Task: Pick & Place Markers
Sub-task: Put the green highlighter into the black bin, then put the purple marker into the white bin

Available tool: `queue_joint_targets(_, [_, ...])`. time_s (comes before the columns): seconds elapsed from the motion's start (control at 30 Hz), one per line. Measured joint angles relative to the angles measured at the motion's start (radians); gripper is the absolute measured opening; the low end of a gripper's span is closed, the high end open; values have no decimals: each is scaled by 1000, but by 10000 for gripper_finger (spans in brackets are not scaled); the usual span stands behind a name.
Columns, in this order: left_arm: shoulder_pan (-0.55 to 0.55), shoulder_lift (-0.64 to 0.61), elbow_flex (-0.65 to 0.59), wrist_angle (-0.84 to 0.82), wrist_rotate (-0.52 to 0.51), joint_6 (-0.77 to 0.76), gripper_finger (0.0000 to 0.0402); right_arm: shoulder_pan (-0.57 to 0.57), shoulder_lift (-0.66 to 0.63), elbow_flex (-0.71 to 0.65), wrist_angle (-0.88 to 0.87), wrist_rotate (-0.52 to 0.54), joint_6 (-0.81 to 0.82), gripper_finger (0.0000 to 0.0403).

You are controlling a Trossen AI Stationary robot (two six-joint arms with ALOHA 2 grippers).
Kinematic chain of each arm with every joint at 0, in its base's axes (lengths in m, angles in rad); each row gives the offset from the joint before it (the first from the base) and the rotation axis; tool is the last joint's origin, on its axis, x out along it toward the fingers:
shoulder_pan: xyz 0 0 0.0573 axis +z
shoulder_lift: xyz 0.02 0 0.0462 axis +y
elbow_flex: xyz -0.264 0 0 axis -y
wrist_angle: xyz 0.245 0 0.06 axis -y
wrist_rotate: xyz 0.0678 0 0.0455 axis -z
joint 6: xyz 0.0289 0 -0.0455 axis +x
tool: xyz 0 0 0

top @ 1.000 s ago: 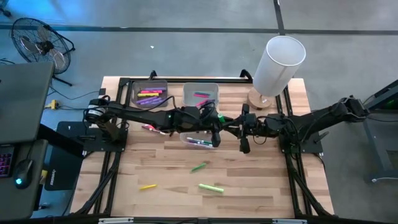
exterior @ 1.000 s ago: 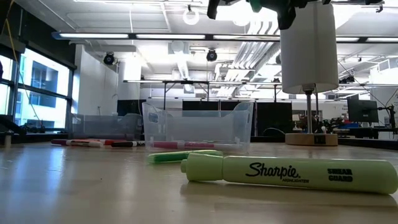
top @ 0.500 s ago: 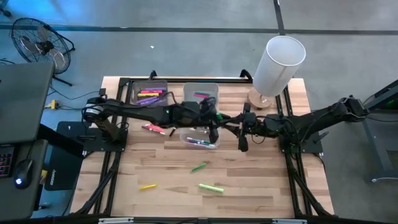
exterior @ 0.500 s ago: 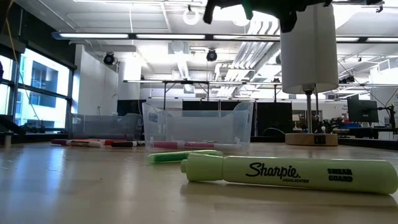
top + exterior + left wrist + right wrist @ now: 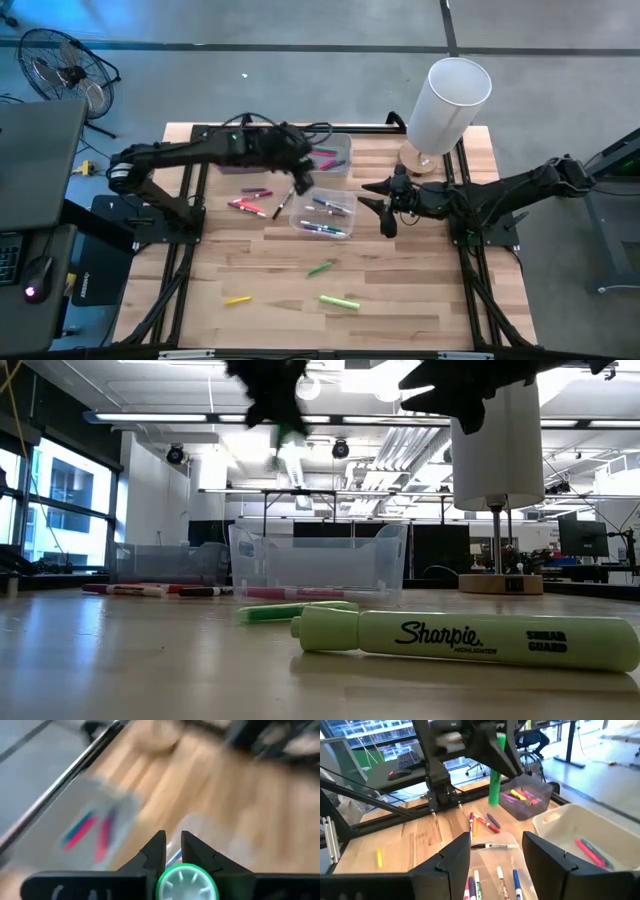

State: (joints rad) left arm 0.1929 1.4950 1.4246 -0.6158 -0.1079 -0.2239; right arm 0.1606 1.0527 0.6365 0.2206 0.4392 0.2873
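My left gripper hangs over the far middle of the table between the bins, shut on a green marker. My right gripper stands open right of the middle clear bin, level, with nothing between its fingers. Several markers lie in that bin. Pink and red markers lie on the wood left of it. Near the front lie a green marker, a yellow one and a light green highlighter. My left gripper pinches the green marker between its two fingers at its upper part. The fingers slant down from the table's left and lie across the marker. Its round top end sticks up between them. The marker hangs about upright, clear of table and bins.
A grey bin with purple and yellow markers and a clear bin with pink ones stand at the far edge. A white cylinder lamp on a wooden base stands far right. Black frame rails run along the table's sides.
The two grippers met over the middle clear bin with the green marker. My right gripper has opened and stayed in place. My left gripper has swung quickly toward the table's far left, carrying the marker clear of the right gripper, and has tipped downward.
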Motion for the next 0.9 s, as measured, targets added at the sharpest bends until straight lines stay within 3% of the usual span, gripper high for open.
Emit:
queue_joint_targets(0.1, [88, -31, -5, -225, -3, 92, 50, 0, 0, 0, -16, 9, 28, 168])
queue_joint_targets(0.3, [284, -32, -42, -480, -108, 361, 69, 0, 0, 0, -16, 96, 74, 168])
queue_joint_targets(0.47, [439, -7, -199, -442, -102, 574, 72, -1, 0, 0, -15, 187, 106, 168])
queue_joint_targets(0.63, [565, 17, -327, -334, -172, 647, 73, -1, 0, -1, -14, 255, 153, 167])
queue_joint_targets(0.9, [619, 25, -320, -301, -182, 646, 74, -4, 0, -1, -14, 303, 162, 167])
